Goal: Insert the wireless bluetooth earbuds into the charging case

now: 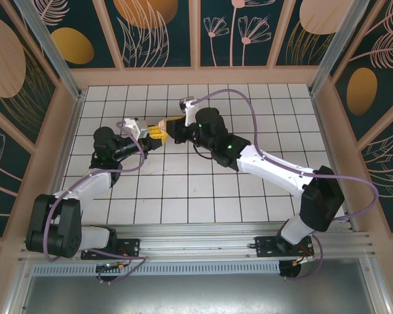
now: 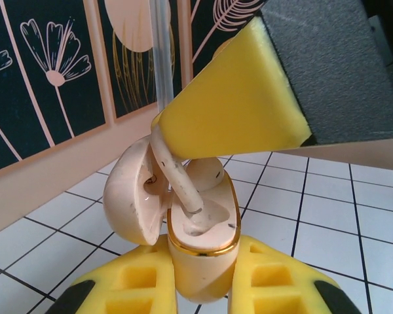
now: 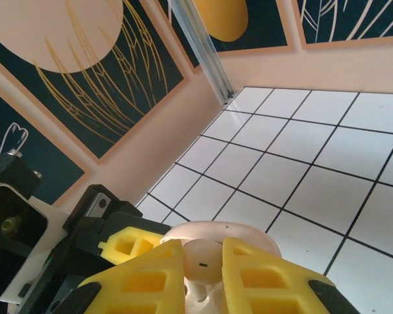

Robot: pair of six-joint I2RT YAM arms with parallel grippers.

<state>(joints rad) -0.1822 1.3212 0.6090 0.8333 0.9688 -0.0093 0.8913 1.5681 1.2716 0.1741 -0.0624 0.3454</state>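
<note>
Seating earbud [image 2: 180, 186] stem-first into open case [image 2: 203, 258] | other earbud [image 2: 206, 171] already in its slot | left gripper [image 1: 155, 135] closed round case body | right gripper [image 3: 203, 258] pinching earbud head | tiny, light, slick; grip the head, not stem

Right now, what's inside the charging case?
In the case, one earbud sits at the back; a second earbud's stem pokes into the front well, pinched by the right gripper, which hides its head.

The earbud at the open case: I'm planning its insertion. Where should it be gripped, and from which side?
Grip the earbud by its head, from the side, nearly level, as the right gripper does: its stem points down into the open charging case and must stay free.
</note>
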